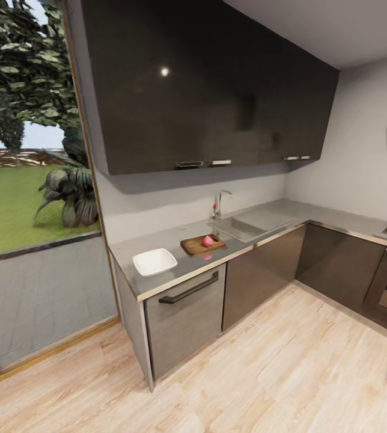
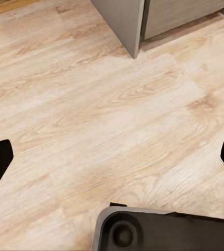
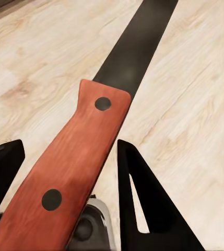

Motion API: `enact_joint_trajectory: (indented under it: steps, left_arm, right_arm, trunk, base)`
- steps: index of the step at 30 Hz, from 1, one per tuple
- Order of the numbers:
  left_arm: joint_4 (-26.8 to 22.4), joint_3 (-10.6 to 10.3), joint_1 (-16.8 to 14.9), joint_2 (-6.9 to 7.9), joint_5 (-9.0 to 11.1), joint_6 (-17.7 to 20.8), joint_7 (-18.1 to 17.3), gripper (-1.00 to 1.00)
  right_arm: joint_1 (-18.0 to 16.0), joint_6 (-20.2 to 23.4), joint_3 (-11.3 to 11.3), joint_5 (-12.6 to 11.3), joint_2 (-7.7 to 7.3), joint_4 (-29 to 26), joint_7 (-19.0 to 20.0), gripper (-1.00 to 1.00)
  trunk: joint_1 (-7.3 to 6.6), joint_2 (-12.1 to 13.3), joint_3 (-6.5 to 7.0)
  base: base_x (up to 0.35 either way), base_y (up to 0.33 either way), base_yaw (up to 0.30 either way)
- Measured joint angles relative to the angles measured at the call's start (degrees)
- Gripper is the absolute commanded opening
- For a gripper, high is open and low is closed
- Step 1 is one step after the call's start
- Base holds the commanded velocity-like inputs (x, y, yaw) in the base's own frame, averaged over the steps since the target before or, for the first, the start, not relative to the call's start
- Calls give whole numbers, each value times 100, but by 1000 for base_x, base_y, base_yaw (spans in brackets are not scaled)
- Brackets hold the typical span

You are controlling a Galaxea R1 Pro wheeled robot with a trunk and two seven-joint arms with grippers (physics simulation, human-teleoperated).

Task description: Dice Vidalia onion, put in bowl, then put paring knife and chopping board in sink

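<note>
Grey countertop (image 1: 157, 285): brown board (image 1: 202, 245), squarish bowl (image 1: 155, 262).

Bright, even daylight; soft render with wide-angle stretch.
A small glare spot sits on the glossy upper cabinets (image 1: 205, 90), soft shadow beneath them; edges bow, and distant detail looks slightly blurred, perhaps from low resolution.

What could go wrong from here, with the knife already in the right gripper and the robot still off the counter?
1. The paring knife sits between the right gripper's fingers with its blade pointing out ahead; closing in on the countertop, the tip may strike its edge or a cabinet.
2. The onion rests loose on the chopping board; a careless first cut could roll it off toward the sink.
</note>
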Motion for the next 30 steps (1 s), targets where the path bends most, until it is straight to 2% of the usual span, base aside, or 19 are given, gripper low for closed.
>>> enact_joint_trajectory:
  steps: [30]
  left_arm:
    - [15, 0, 0, 0, 0, 0, 0, 100]
  right_arm:
    - [0, 1, -1, -3, 38, 32, -3, -100]
  trunk:
    - [0, 0, 0]
  base:
    - [0, -322, 0]
